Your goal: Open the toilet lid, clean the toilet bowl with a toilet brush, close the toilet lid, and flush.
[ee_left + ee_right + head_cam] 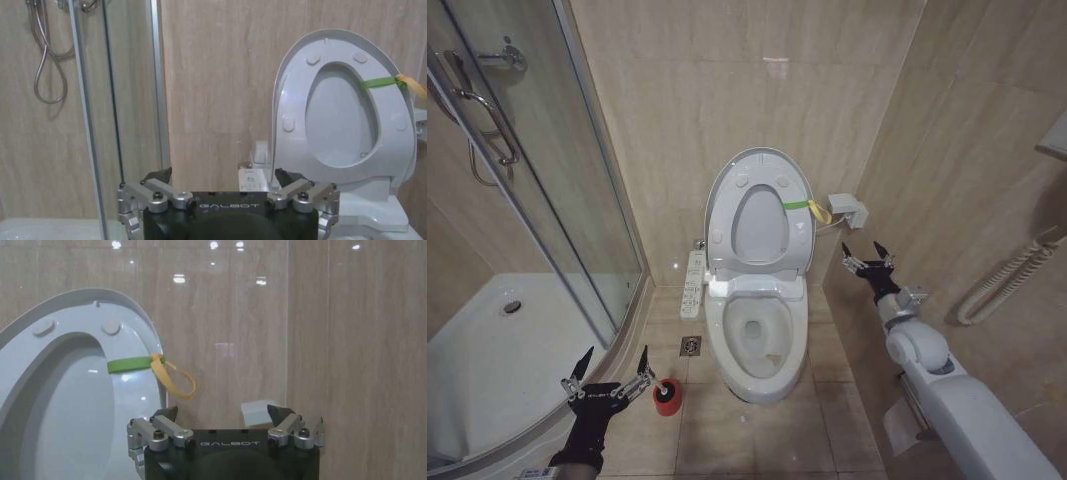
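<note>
Left gripper [609, 367] & right gripper [868, 252] wide open, empty; toilet lid [759, 210] up

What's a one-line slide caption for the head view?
Lid raised, bowl exposed; open left gripper beside brush holder.

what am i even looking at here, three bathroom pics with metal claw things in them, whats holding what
A two-armed robot is working in a bathroom. The wide picture comes from a camera on its head; the other two come from cameras on its wrists, each looking past its own claw. The toilet lid stands raised against the wall, a yellow-green strap on its edge, and the toilet bowl is uncovered. The left claw is open and empty, low beside the toilet brush in its red holder on the floor. The right claw is open and empty too, raised near the strap.
</note>
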You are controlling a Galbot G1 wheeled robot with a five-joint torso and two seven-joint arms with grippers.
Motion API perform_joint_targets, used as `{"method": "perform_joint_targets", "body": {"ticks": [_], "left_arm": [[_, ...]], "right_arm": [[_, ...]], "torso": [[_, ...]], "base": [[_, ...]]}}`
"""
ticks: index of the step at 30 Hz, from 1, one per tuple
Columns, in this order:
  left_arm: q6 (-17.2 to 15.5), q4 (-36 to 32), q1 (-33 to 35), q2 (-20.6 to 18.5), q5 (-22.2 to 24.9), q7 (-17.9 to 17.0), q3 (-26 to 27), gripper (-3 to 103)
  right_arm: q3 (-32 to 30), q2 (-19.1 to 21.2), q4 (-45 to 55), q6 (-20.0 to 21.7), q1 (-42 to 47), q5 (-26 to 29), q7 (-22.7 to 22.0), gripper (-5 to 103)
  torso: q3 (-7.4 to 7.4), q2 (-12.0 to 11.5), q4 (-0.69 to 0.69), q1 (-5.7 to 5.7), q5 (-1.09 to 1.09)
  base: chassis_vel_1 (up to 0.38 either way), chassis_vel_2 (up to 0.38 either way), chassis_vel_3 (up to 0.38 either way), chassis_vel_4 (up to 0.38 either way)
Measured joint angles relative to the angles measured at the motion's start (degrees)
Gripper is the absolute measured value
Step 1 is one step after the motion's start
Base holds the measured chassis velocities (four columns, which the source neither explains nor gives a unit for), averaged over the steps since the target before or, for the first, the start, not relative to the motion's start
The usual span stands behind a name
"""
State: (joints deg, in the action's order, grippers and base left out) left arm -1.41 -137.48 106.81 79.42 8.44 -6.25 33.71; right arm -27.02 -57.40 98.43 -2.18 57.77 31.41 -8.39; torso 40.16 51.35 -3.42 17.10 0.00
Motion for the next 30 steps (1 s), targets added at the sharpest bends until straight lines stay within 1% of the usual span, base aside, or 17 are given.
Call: {"method": "perform_joint_targets", "body": {"ticks": [7, 10, 12, 15, 16, 20, 28, 30], "left_arm": [[0.0, 0.0, 0.0, 0.0, 0.0, 0.0, 0.0, 100], [0.0, 0.0, 0.0, 0.0, 0.0, 0.0, 0.0, 100], [0.0, 0.0, 0.0, 0.0, 0.0, 0.0, 0.0, 100], [0.0, 0.0, 0.0, 0.0, 0.0, 0.0, 0.0, 100], [0.0, 0.0, 0.0, 0.0, 0.0, 0.0, 0.0, 100], [0.0, 0.0, 0.0, 0.0, 0.0, 0.0, 0.0, 100], [0.0, 0.0, 0.0, 0.0, 0.0, 0.0, 0.0, 100], [0.0, 0.0, 0.0, 0.0, 0.0, 0.0, 0.0, 100]], "right_arm": [[-1.5, -2.6, 0.6, -0.7, 2.3, -1.6, 0.5, 89], [-2.5, -4.1, 0.8, -1.4, 3.7, -3.1, 1.3, 89], [-2.5, -4.2, 0.8, -1.5, 3.9, -3.2, 1.3, 89], [-3.9, -5.8, 0.8, -2.6, 5.5, -6.2, 2.7, 89], [-3.9, -5.8, 0.8, -2.6, 5.5, -6.2, 2.7, 89], [-5.2, -8.1, 1.2, -3.4, 7.9, -8.3, 3.6, 90], [-6.0, -10.7, 1.5, -4.5, 10.7, -11.1, 4.8, 91], [-6.3, -11.9, 1.7, -5.0, 11.7, -12.1, 5.2, 91]], "torso": [[0.0, 0.0, 0.0, 0.0, -0.01], [0.0, 0.0, 0.0, 0.0, -0.01], [0.0, 0.0, 0.0, 0.0, -0.01], [0.0, 0.0, -0.01, 0.0, -0.01], [0.0, 0.0, -0.01, 0.0, -0.01], [0.0, 0.0, -0.01, 0.0, 0.0], [0.0, 0.0, 0.0, 0.0, 0.0], [0.0, 0.0, -0.01, 0.0, 0.0]], "base": [[0.0, 0.0, 0.0, 0.0], [0.0, 0.0, 0.0, 0.0], [0.0, 0.0, 0.0, 0.0], [0.0, 0.0, 0.0, 0.0], [0.0, 0.0, 0.0, 0.0], [0.0, 0.0, 0.0, 0.0], [0.0, 0.0, 0.0, 0.0], [0.0, 0.0, 0.0, 0.0]]}}
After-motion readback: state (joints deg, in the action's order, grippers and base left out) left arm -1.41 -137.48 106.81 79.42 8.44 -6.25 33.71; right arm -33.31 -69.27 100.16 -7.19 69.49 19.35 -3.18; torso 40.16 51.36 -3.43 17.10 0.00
